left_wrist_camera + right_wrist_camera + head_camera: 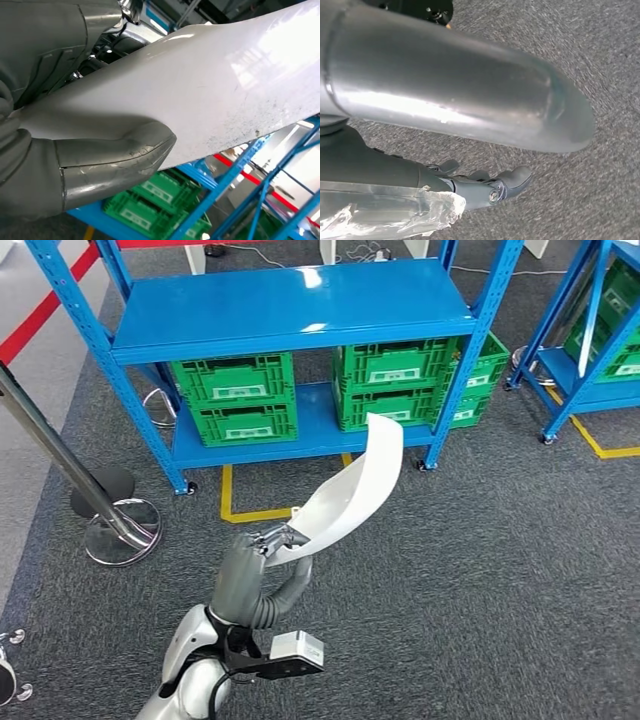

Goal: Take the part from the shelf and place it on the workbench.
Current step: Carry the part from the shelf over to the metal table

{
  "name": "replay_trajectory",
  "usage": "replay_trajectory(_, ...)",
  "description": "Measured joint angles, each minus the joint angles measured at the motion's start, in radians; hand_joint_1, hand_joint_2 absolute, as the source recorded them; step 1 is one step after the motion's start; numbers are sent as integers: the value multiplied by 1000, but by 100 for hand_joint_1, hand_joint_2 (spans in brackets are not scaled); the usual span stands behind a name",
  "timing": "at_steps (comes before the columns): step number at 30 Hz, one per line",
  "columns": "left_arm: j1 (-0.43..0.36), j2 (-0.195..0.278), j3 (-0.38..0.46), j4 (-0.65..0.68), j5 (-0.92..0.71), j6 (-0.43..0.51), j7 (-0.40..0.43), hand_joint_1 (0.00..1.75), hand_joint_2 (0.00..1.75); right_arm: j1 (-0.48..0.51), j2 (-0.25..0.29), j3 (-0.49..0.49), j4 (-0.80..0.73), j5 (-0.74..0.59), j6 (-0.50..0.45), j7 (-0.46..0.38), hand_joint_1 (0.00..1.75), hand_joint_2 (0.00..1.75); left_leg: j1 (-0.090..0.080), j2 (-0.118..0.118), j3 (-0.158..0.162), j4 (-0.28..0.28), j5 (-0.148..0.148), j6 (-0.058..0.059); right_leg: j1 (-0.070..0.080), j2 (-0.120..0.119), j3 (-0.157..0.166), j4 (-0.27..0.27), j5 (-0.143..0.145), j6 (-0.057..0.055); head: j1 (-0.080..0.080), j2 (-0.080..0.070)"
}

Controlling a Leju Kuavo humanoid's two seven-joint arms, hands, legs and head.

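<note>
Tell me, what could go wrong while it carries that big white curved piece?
The left hand grips the white part only at one end, so the long free end may sag, twist or slip out. That end points toward the blue shelf and could knock a post in a turn. The metal stand sits nearby on the carpet, a possible trip hazard.

A glossy, smooth white plastic part (349, 492) (fine dark speckles on its underside) sits in a matt grey hand (256, 558). The shelf (290, 305) is shiny blue painted metal, the crates (238, 395) ribbed green plastic, the carpet (483, 580) rough grey.
</note>
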Motion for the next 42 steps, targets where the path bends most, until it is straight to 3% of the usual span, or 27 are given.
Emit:
replay_trajectory(2, -11, -4, -4, 14, 9, -20, 14, 175, 175, 2, -2, -7, 0, 13, 0, -1, 0, 0, 0, 12, 3, -17, 0, 3, -4, 12, -11, 2, 8, 14, -1, 0)
replay_trajectory(4, -20, -10, -6, 30, 18, -38, 25, 175, 175, 3, -6, -15, 0, 26, 0, -2, 0, 0, 3, 31, 0, -31, 5, 11, -3, -2, -35, 32, -15, 22, 3, 0)
replay_trajectory(7, -23, -13, -5, 57, 18, -48, 38, 175, 175, 0, -11, -22, 0, 48, 3, -2, 0, 0, 2, 63, -12, -34, 14, 24, -1, -37, -116, 209, -110, 31, 15, 0)
replay_trajectory(9, -22, -12, -5, 72, 10, -45, 46, 175, 175, 2, -14, -23, 0, 59, 6, -2, 0, 0, -2, 85, -20, -31, 18, 26, -2, -42, -141, 286, -132, 36, 16, 0)
replay_trajectory(10, -21, -12, -5, 78, 7, -42, 49, 175, 175, 3, -15, -25, 0, 64, 8, -2, 0, 0, -3, 95, -23, -29, 19, 26, -2, -46, -124, 268, -116, 37, 16, 0)
replay_trajectory(11, -20, -12, -5, 81, 4, -38, 50, 175, 175, 4, -16, -26, 0, 68, 11, -2, 0, 0, -4, 104, -25, -26, 19, 26, -1, -53, -88, 211, -86, 37, 16, 0)
replay_trajectory(13, -20, -13, -4, 85, -4, -29, 52, 175, 175, 2, -18, -28, 0, 78, 17, -3, 0, 0, -8, 121, -28, -18, 18, 20, 2, -92, -6, 70, -42, 31, 17, 0)
replay_trajectory(15, -19, -13, -4, 85, -7, -29, 53, 175, 175, -1, -18, -29, -1, 90, 25, -3, 0, 0, -14, 135, -32, -12, 19, 11, 8, -115, 25, 10, -32, 18, 16, 0)
replay_trajectory(17, -16, -13, -4, 85, 8, -39, 49, 175, 175, 2, -18, -30, -1, 104, 32, -3, 0, 0, -16, 148, -35, -9, 22, 1, 10, -100, 18, 12, -26, 3, 16, 0)
replay_trajectory(19, -14, -13, -3, 85, 37, -51, 29, 175, 175, 5, -18, -33, -1, 124, 40, -3, 0, 0, -12, 125, -44, 13, -1, -11, 8, -83, 10, 11, -17, -13, 15, 0)
replay_trajectory(21, -11, -10, -1, 86, 63, -63, 10, 175, 175, 2, -20, -36, -2, 143, 47, -4, 0, 0, -7, 80, -80, 102, -68, -21, 6, -64, 0, 10, -6, -27, 14, 0)
replay_trajectory(23, -5, -4, 1, 89, 75, -74, 4, 175, 175, 0, -22, -37, -4, 152, 50, -4, 0, 0, -5, 63, -133, 237, -137, -22, 8, -42, -13, 11, 3, -34, 14, 0)
replay_trajectory(24, -1, -1, 2, 90, 78, -76, 2, 175, 175, 1, -22, -38, -4, 155, 51, -4, 0, 0, -5, 62, -148, 277, -148, -20, 9, -30, -19, 12, 7, -34, 14, 0)
replay_trajectory(25, 1, 1, 2, 91, 80, -76, 1, 175, 175, 2, -22, -39, -4, 157, 51, -4, 0, 0, -5, 61, -146, 283, -140, -17, 11, -18, -25, 13, 11, -34, 14, 0)
replay_trajectory(27, 2, 3, 4, 92, 85, -85, 0, 175, 175, 3, -22, -43, -4, 163, 52, -4, 0, 0, -6, 47, -90, 186, -77, -5, 13, 7, -31, 15, 17, -31, 14, 0)
replay_trajectory(28, 2, 3, 4, 92, 89, -94, 2, 175, 175, 2, -22, -45, -4, 167, 52, -4, 0, 0, -6, 27, -53, 117, -46, 4, 15, 19, -33, 16, 20, -28, 14, 0)
replay_trajectory(30, 4, 3, 5, 92, 99, -117, 10, 175, 175, 0, -22, -47, -4, 176, 52, -5, 0, 0, -5, -7, -5, 21, -20, 15, 17, 39, -43, 21, 26, -20, 15, 0)
replay_trajectory(31, 6, 4, 6, 92, 102, -125, 15, 175, 175, 0, -22, -49, -4, 181, 52, -5, 0, 0, -5, -14, 0, 4, -21, 17, 16, 47, -49, 23, 31, -13, 15, 0)
replay_trajectory(33, 13, 4, 10, 91, 104, -130, 20, 175, 175, 4, -24, -55, -4, 188, 53, -5, 0, 0, -3, 1, -1, -7, -16, 19, 13, 54, -64, 26, 37, -1, 14, 0)
replay_trajectory(34, 16, 3, 12, 90, 105, -131, 21, 175, 175, 6, -25, -58, -4, 190, 53, -5, 0, 0, -1, 11, -3, -11, -11, 22, 14, 39, -73, 36, 28, 4, 17, 0)
replay_trajectory(35, 18, 3, 14, 90, 105, -132, 22, 175, 175, 7, -26, -60, -4, 191, 54, -5, 0, 0, 1, 23, -4, -15, -6, 25, 14, 16, -89, 66, 8, 9, 21, 0)
replay_trajectory(37, 24, 4, 18, 89, 105, -133, 24, 175, 175, 3, -27, -62, -5, 193, 54, -5, 0, 0, 1, 50, -9, -17, -1, 29, 12, -31, -141, 183, -62, 18, 29, 0)
replay_trajectory(39, 32, 5, 21, 89, 105, -134, 26, 175, 175, 0, -27, -63, -5, 194, 54, -5, 0, 0, 1, 80, -14, -16, 1, 29, 7, -43, -184, 298, -111, 28, 32, 0)
replay_trajectory(40, 34, 6, 22, 89, 106, -135, 27, 175, 175, 1, -27, -63, -5, 194, 54, -5, 0, 0, 1, 93, -15, -16, 1, 28, 5, -46, -183, 311, -111, 32, 32, 0)
replay_trajectory(41, 36, 6, 23, 89, 106, -135, 27, 175, 175, 3, -27, -65, -5, 195, 54, -5, 0, 0, 1, 105, -15, -15, 1, 27, 3, -51, -160, 283, -93, 34, 32, 0)
replay_trajectory(42, 36, 5, 24, 89, 106, -135, 27, 175, 175, 4, -28, -66, -5, 195, 54, -5, 0, 0, 2, 117, -14, -14, 1, 25, 0, -62, -120, 220, -63, 36, 32, 0)
